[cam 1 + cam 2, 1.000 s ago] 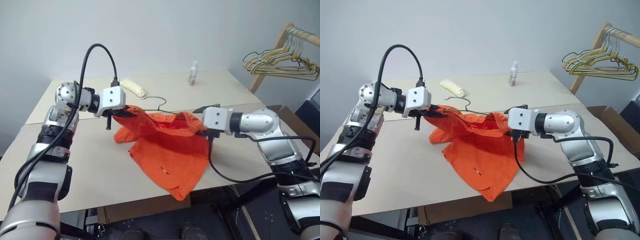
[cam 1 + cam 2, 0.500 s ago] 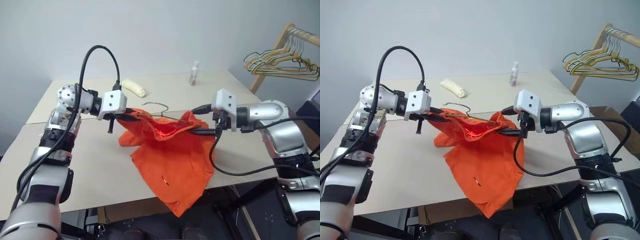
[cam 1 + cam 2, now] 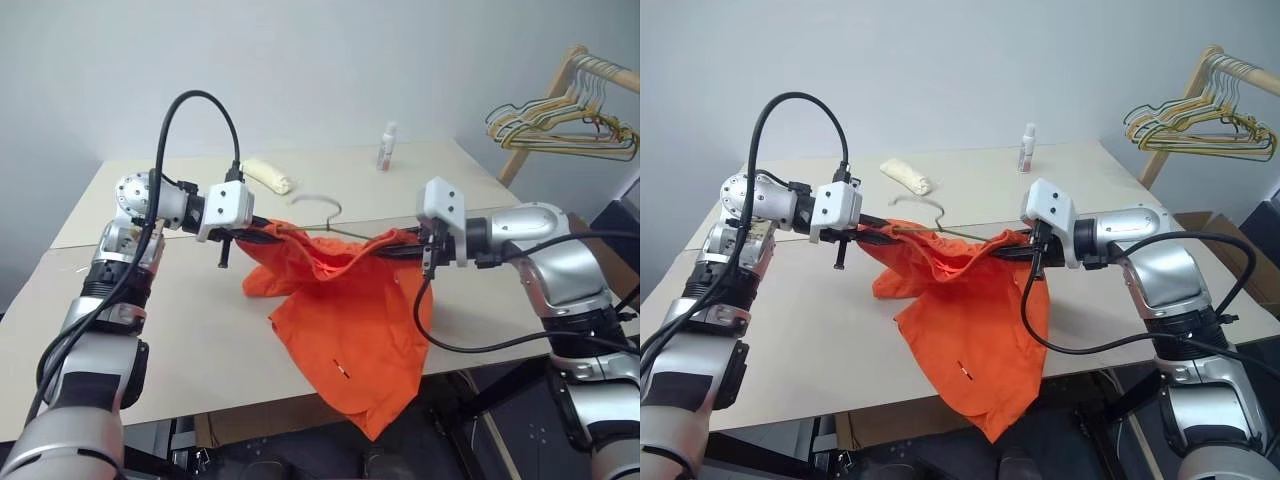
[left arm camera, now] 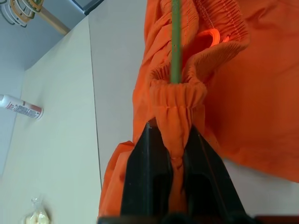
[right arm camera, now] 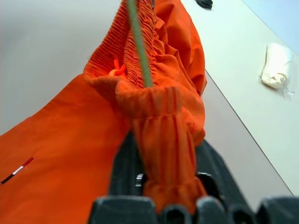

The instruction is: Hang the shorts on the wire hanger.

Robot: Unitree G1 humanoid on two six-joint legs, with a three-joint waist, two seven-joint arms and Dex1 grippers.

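The orange shorts (image 3: 350, 320) hang stretched between my two grippers above the table (image 3: 180, 330), their legs drooping past its front edge. The wire hanger (image 3: 322, 206) runs along the gathered waistband, and its hook sticks up behind the cloth. That thin wire (image 4: 175, 42) enters the bunched waistband in the left wrist view and shows again (image 5: 138, 42) in the right wrist view. My left gripper (image 3: 268, 232) is shut on the left end of the waistband. At the other end, my right gripper (image 3: 385, 247) is shut on the bunched cloth, pointing toward the left one.
A pale yellow rolled cloth (image 3: 267, 175) and a small bottle (image 3: 385, 147) sit at the table's back. A wooden rack (image 3: 545, 105) with bunched gold and pale hangers (image 3: 560, 125) stands at the far right. A seam splits the table top into a back and a front board.
My right gripper rolled its wrist, rose a little and closed on the waistband's right end. The shorts came up off the table and now hang lower in front. The left gripper kept its grip.
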